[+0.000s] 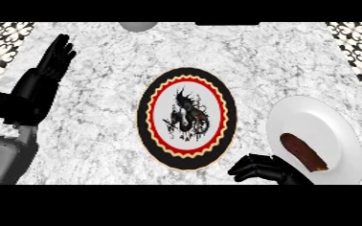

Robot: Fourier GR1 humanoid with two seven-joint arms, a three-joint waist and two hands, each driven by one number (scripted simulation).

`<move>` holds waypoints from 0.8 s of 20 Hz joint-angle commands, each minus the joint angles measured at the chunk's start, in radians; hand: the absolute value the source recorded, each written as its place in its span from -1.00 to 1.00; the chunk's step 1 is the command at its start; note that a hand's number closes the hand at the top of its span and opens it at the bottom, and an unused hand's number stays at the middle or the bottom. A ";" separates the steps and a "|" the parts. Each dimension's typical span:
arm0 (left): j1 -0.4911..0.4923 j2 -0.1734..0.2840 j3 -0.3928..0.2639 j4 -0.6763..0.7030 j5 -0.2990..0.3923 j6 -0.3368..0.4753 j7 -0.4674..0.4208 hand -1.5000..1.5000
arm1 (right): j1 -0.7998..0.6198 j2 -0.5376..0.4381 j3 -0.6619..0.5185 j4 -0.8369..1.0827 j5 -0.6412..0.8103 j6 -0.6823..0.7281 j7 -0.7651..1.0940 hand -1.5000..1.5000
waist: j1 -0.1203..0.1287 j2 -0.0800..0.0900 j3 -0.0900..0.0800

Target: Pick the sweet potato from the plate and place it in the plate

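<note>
**Sweet potato is seen on the white plate**

Sweet potato (304, 151) is laid on the white plate (311, 117) at the right, near the front edge. The right hand (263, 169) is held just left of that plate, with fingers curled and nothing pinched. A black patterned plate (150, 106) is set in the middle of the counter (268, 62). The left hand (55, 57) is kept at the far left, fingers straight and pressed together, pointing up.
</note>
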 commanded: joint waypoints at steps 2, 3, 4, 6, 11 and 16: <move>0.005 -0.028 0.017 -0.005 -0.025 0.013 -0.003 0.00 | 0.081 -0.039 -0.116 0.062 -0.094 0.059 -0.275 -1.00 | -0.006 0.004 -0.002; 0.017 -0.012 0.021 -0.028 -0.040 -0.004 0.001 0.00 | 0.108 -0.094 -0.152 -0.004 -0.098 0.070 -0.257 -1.00 | -0.006 0.003 -0.002; -0.039 -0.044 0.041 0.017 -0.045 -0.008 0.019 0.00 | 0.073 -0.043 -0.148 0.026 -0.064 0.074 -0.234 -1.00 | -0.004 0.005 -0.002; -0.012 -0.036 0.032 -0.051 -0.051 0.020 0.036 0.00 | 0.097 -0.172 -0.230 -0.041 -0.073 0.081 -0.249 -1.00 | -0.007 0.002 -0.003; 0.032 -0.048 0.023 -0.032 -0.055 0.004 -0.001 0.00 | 0.058 -0.359 -0.317 -0.115 0.030 0.059 -0.032 -1.00 | -0.013 0.000 -0.005; -0.004 -0.036 0.038 -0.020 -0.046 -0.010 0.030 0.00 | 0.051 -0.531 -0.304 -0.241 0.182 0.090 0.224 -1.00 | -0.023 -0.003 -0.008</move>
